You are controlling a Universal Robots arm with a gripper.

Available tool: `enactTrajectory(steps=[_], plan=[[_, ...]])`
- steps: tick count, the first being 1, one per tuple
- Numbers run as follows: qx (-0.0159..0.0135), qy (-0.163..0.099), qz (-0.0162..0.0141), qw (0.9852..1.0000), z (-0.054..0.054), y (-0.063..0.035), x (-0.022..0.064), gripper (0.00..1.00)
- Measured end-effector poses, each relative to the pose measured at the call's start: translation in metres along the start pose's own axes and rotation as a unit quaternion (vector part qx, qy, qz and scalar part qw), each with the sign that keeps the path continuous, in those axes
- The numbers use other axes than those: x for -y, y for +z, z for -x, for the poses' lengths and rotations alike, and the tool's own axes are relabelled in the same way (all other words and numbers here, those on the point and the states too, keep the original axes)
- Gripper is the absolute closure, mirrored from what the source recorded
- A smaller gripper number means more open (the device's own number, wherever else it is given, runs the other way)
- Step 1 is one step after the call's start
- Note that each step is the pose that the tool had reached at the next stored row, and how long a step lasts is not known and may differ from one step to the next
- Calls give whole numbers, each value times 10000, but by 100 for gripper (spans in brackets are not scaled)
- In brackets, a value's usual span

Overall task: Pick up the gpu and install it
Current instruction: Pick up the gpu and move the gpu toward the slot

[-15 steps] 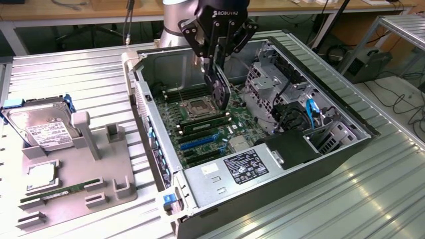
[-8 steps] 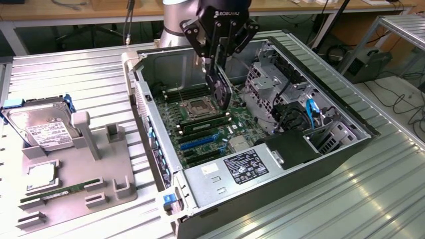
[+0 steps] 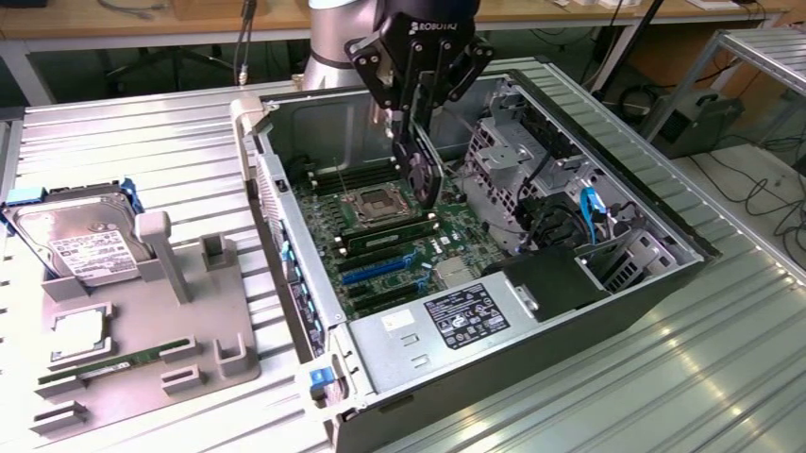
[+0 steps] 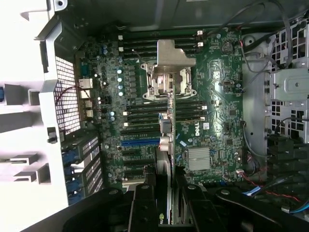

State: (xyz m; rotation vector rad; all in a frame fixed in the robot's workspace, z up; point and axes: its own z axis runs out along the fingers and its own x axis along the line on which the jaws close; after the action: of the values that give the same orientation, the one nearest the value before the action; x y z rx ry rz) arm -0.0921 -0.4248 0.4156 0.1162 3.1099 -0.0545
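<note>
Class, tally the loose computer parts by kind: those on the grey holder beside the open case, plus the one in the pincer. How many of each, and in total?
Hard drive: 1
Memory stick: 1
Square silver chip: 1
Gpu, gripped in the pincer above the motherboard: 1
Total: 4

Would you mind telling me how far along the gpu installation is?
Pickup looks done: the gripper is shut on the gpu, holding it edge-down above the motherboard inside the open case. Left: seating it; the blue expansion slot is empty.
</note>
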Motion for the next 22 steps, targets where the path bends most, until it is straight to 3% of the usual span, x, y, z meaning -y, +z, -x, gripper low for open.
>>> enactTrajectory(steps=[22], plan=[[2, 0, -17, 10000, 101, 55, -39, 74]])
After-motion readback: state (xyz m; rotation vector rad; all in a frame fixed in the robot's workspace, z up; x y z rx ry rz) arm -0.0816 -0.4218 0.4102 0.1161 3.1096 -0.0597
